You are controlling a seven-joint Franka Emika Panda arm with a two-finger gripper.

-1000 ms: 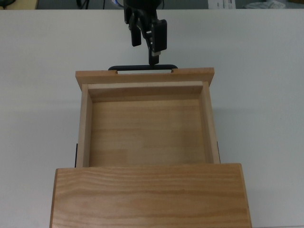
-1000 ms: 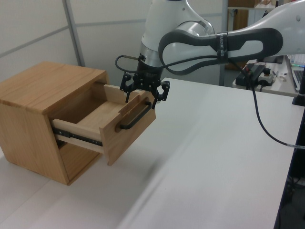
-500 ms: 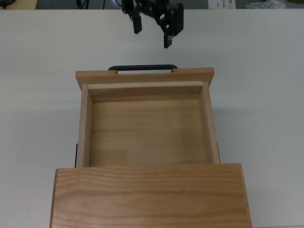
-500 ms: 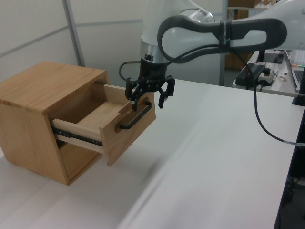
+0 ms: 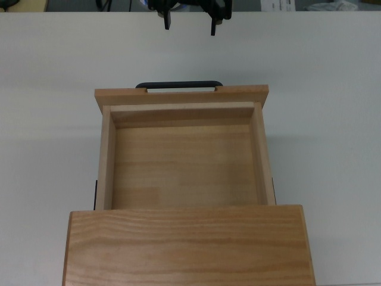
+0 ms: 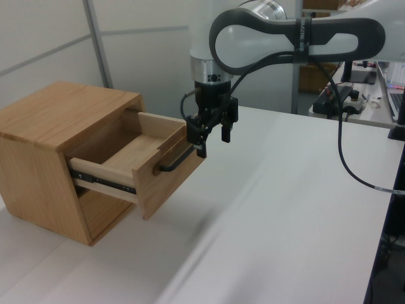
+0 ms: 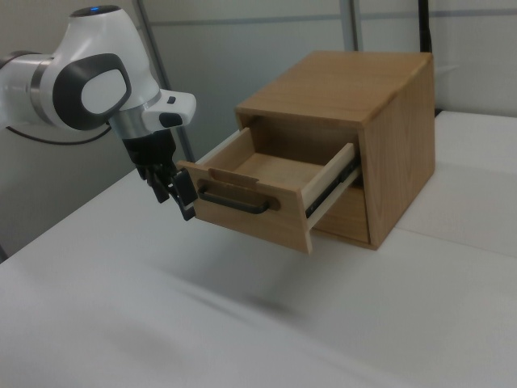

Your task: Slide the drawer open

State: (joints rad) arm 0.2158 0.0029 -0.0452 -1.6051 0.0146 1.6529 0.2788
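Top view: the drawer juts far out of the cabinet, empty; the gripper is spread, clear of the handle. Left and right views: apart, gripping nothing. Pull looks finished; only retreat remains.

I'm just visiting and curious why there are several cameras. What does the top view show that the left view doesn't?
Only the top view looks straight down into the drawer, showing its whole bare floor. The left view shows the robot arm, the dark slide rail on the drawer's side and the cabinet's front. Both show the drawer pulled out, its black handle and the gripper open and off the handle.
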